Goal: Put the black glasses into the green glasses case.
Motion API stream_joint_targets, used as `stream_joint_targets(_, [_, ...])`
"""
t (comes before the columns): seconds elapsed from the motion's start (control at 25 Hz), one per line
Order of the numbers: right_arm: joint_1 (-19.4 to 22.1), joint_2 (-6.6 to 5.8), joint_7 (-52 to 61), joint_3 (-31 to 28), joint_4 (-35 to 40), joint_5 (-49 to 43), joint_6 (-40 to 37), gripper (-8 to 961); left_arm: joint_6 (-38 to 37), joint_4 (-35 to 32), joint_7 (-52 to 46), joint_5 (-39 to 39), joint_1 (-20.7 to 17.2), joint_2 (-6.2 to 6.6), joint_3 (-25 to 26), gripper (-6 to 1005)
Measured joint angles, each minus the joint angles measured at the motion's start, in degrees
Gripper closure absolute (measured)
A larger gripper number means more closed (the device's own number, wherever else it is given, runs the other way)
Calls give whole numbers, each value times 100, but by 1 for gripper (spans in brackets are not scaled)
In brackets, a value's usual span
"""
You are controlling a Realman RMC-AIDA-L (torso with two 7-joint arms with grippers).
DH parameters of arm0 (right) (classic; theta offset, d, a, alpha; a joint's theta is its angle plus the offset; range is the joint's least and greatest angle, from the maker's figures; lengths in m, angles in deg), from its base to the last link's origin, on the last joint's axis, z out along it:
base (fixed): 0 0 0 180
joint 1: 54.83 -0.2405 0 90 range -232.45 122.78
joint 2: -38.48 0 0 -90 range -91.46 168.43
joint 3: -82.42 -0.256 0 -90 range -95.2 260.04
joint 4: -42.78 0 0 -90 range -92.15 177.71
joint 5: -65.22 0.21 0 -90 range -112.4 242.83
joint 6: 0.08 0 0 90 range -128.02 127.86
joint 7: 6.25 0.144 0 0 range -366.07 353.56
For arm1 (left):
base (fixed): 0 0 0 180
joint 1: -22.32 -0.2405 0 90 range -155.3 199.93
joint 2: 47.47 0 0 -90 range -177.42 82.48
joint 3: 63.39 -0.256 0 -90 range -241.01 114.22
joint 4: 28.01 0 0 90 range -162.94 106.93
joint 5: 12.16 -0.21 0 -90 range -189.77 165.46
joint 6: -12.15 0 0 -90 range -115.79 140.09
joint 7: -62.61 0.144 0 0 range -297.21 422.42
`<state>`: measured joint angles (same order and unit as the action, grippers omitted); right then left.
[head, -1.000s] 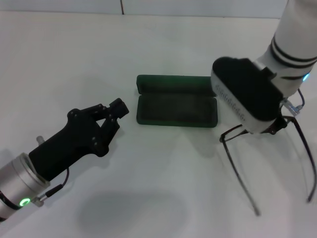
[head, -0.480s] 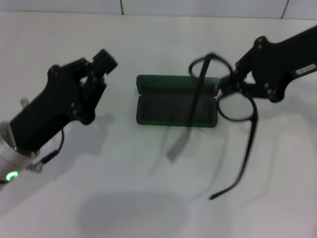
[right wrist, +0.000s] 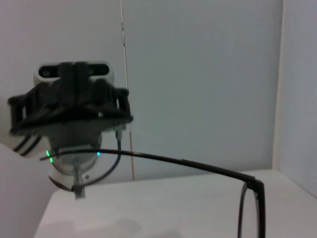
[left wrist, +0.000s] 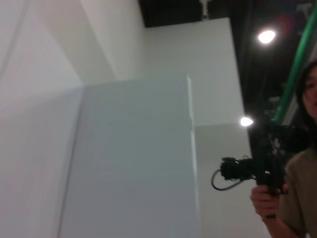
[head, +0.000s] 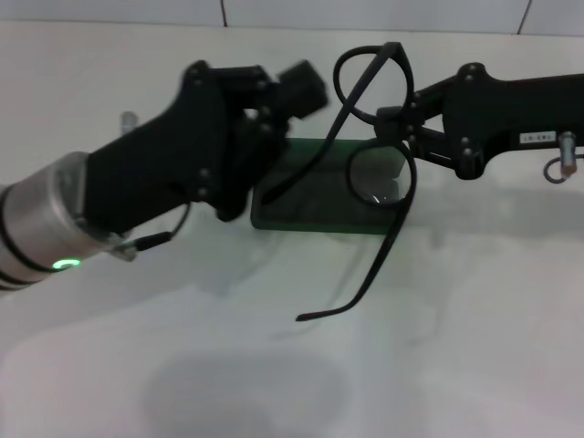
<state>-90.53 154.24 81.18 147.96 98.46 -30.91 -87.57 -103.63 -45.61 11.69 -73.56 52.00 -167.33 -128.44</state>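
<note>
Your right tool (head: pixel 401 137) is clamped on the black glasses (head: pixel 376 155) at the bridge, holding them in the air over the green glasses case (head: pixel 324 208), which lies open on the worktop (head: pixel 474 347). Temples are splayed, so you'll need to fold them. Your left tool (head: pixel 290 102) crowds the near temple; its fingers are together.

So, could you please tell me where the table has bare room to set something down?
The near part of the table, in front of the green glasses case, is bare. Around the case it is crowded: the right tool holds the black glasses above it, and the left tool reaches in beside them.
</note>
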Motion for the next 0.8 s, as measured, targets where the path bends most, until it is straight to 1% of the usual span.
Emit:
stream_joint_targets(0.16, [-257, -4, -121, 1, -347, 76, 4, 867, 158, 35, 41, -2, 113, -34, -258, 975])
stream_joint_targets(0.28, [-323, 11, -161, 4, -380, 95, -36, 866, 381, 114, 40, -3, 189, -36, -456, 975])
stream_joint_targets(0.52, [-356, 20, -199, 10, -382, 202, -190, 866, 792, 234, 39, 29, 229, -51, -611, 976])
stream_joint_targets(0.8, [-295, 12, -312, 11, -398, 555, -450, 866, 995, 312, 23, 25, 221, -55, -614, 977])
